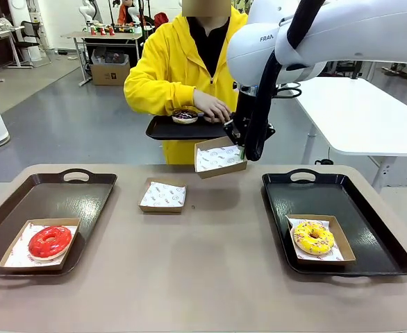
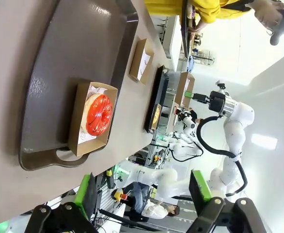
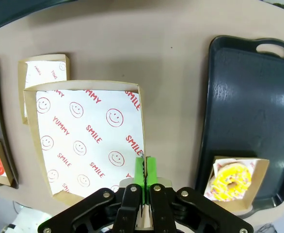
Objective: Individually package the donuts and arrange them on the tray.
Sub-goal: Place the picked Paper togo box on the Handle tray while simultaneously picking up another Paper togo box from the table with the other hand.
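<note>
Person's tray [image 1: 163, 129], carrying a dark donut [image 1: 185, 116], is beyond the far edge. An empty lined box [image 1: 219, 158] is raised beside it, rim clenched in R pincer [image 3: 144, 167]. Rec: keep box level and steady for loading. Red donut [image 1: 49, 241] and yellow donut [image 1: 313, 237] are boxed on L/R trays. L pincer [image 2: 143, 190] released. Worktop [image 1: 210, 270] tan, matte. Room: open lab, grey floor.

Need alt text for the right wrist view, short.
The right gripper is shut on the rim of an empty paper-lined box, held above the table. A boxed yellow donut sits on the black tray at picture right; a second empty box lies on the table.
</note>
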